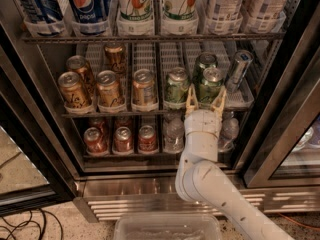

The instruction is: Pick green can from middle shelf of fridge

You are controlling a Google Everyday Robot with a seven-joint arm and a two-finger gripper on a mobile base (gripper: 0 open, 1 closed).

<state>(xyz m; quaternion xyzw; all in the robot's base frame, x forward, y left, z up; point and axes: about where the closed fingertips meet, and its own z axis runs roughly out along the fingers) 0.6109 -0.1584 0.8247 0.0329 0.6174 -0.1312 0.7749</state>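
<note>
The fridge point(165, 184) stands open with three wire tiers. On the middle shelf point(150, 59), three green cans stand at centre-right: one front can point(176, 85), one front-right can point(210, 84), and one behind it point(204, 62). My gripper point(205, 98) is open at the shelf's front edge. Its two pale fingers point(191, 100) stand either side of the lower part of the front-right green can. I cannot tell whether they touch it. The white arm point(200, 174) rises from the bottom right.
Several gold-brown cans point(107, 88) fill the shelf's left lanes. A slim silver-blue can point(238, 70) leans at the right. Soda cans stand above, red cans point(120, 138) and water bottles point(174, 133) below. The open door point(280, 114) stands at left. A clear bin point(165, 228) sits below.
</note>
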